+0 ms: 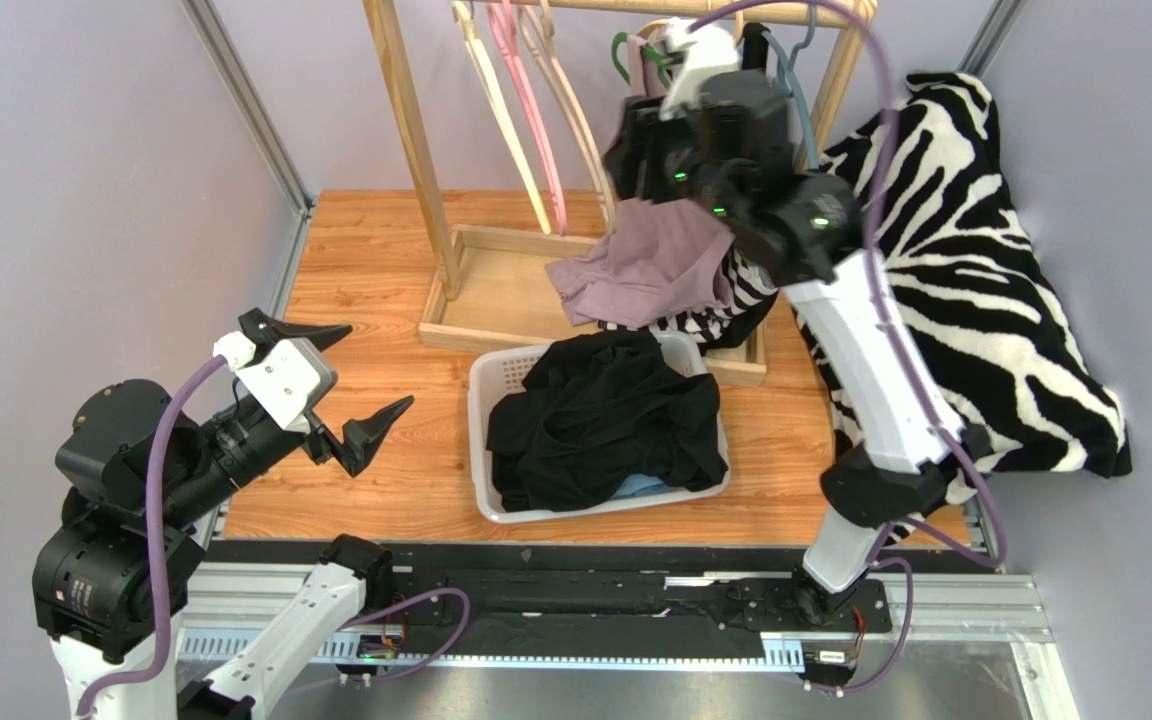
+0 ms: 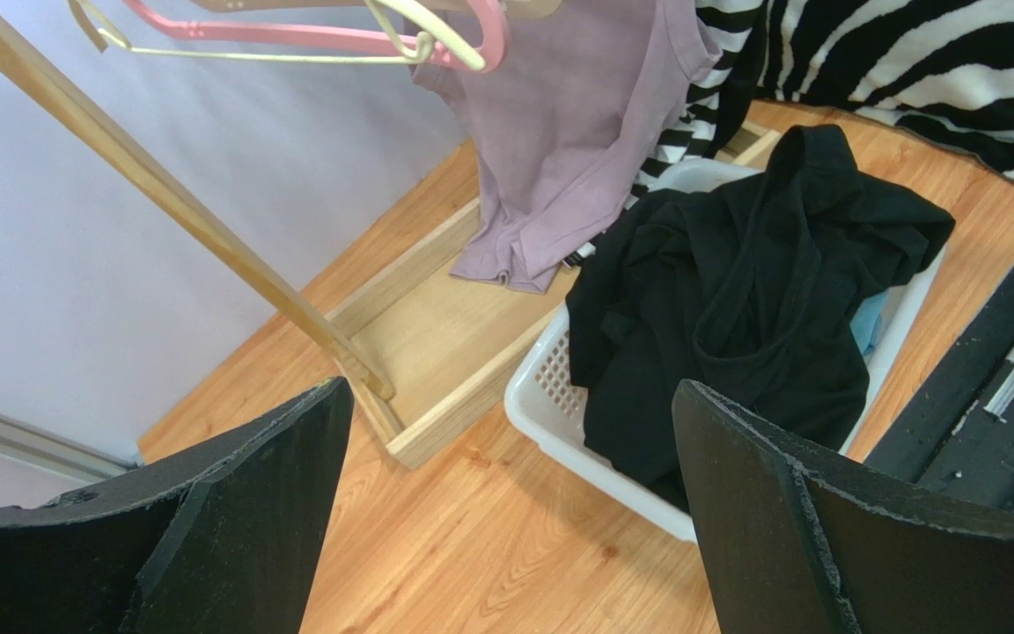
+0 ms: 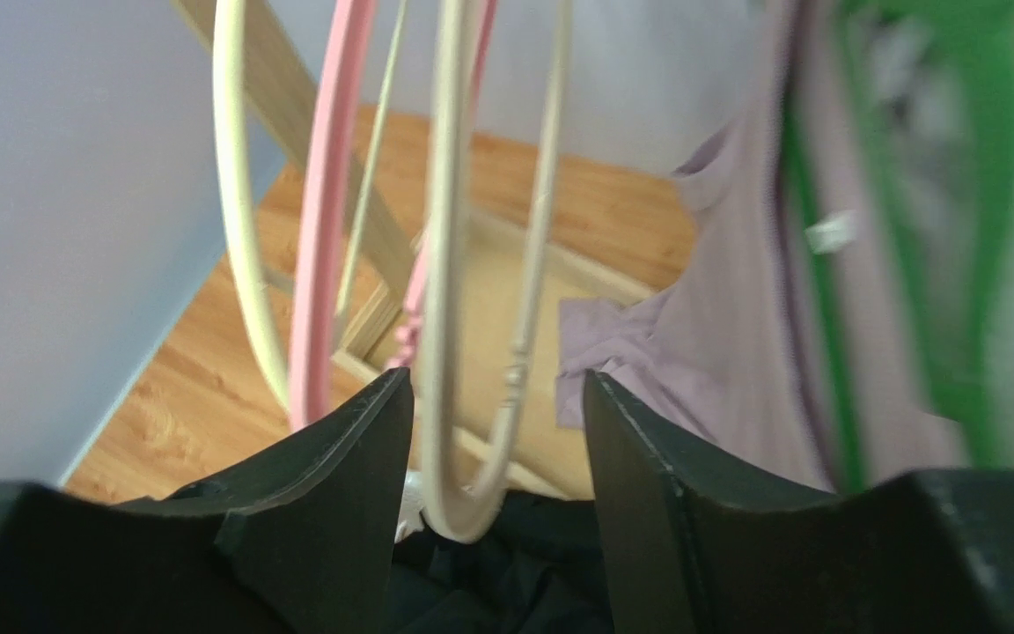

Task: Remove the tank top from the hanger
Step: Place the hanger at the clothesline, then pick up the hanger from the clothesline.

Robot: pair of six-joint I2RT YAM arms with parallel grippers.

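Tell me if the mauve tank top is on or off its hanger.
On: the tank top hangs draped over the green hanger.

left arm point(image 1: 162, 465) tucked back, black left fingers point(image 2: 248, 515) spread wide; right arm point(image 1: 875, 375) stretched way up, black right fingers point(image 3: 327, 509) partly apart

Left arm point(image 1: 102, 465), seven o'clock: black joints, white links, purple cable point(image 1: 160, 510). Right arm point(image 1: 875, 375), four o'clock: same build, green lights point(image 1: 818, 222) glowing.

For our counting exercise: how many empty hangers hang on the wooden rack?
4, three of them side by side: a cream hanger farthest from the tank top, a pink hanger next, a beige hanger nearest it; and a blue hanger right of the right gripper. More may hide behind the right arm.
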